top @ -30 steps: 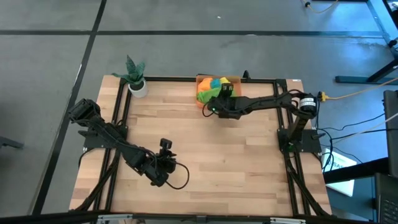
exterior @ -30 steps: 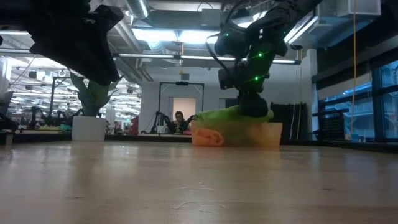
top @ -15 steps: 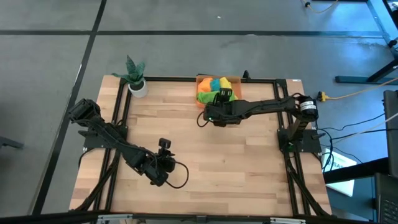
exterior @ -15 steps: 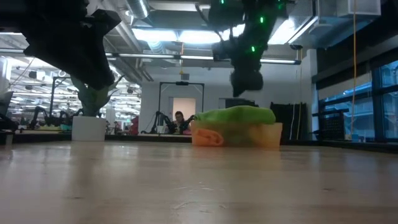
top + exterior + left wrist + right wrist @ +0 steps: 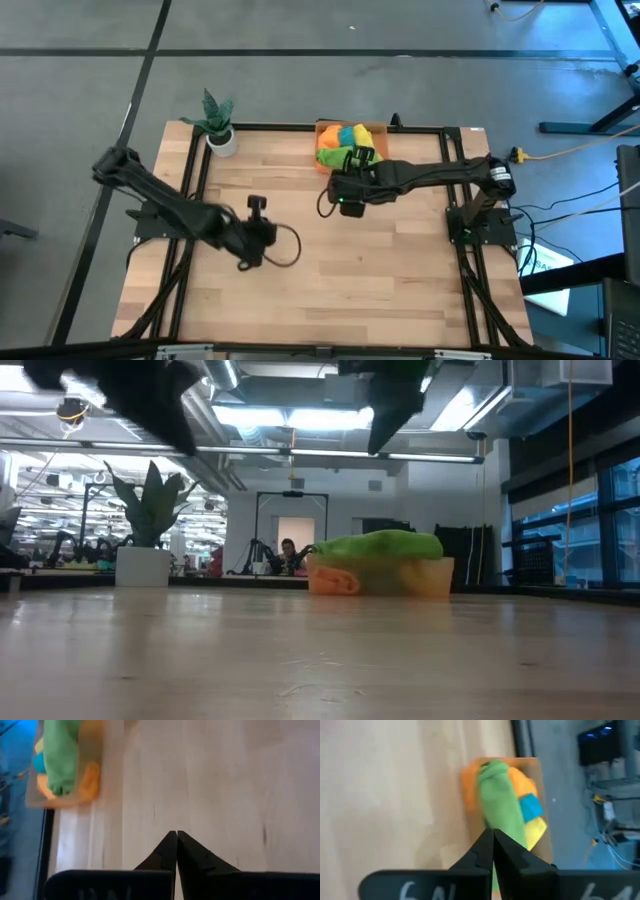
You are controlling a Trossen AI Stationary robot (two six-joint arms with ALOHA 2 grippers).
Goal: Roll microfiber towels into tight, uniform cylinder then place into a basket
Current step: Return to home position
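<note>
The orange basket point(image 5: 378, 128) stands at the middle of the table's far edge and holds the rolled towels. The light green one point(image 5: 500, 800) lies on top, across the orange point(image 5: 521, 782), teal point(image 5: 531, 806) and yellow point(image 5: 536, 831) ones. In the low view the green towel point(image 5: 385, 545) bulges over the basket's rim point(image 5: 437, 575). My right gripper point(image 5: 493, 831) is shut and empty. It hangs above the wood just on the near side of the basket point(image 5: 338, 198). My left gripper point(image 5: 176, 834) is also shut and empty, raised over the table's left half point(image 5: 260, 232).
A white pot with a green plant point(image 5: 220, 138) stands at the far left corner. Black frame rails point(image 5: 195, 180) run along the table's sides. Bare wood point(image 5: 380, 270) spreads over the middle and near part. A person point(image 5: 289, 555) sits far off in the room.
My right gripper has lifted off the green towel, which stays in the basket. It has risen and drawn back toward the near edge. My left gripper has risen and swung toward the far edge.
</note>
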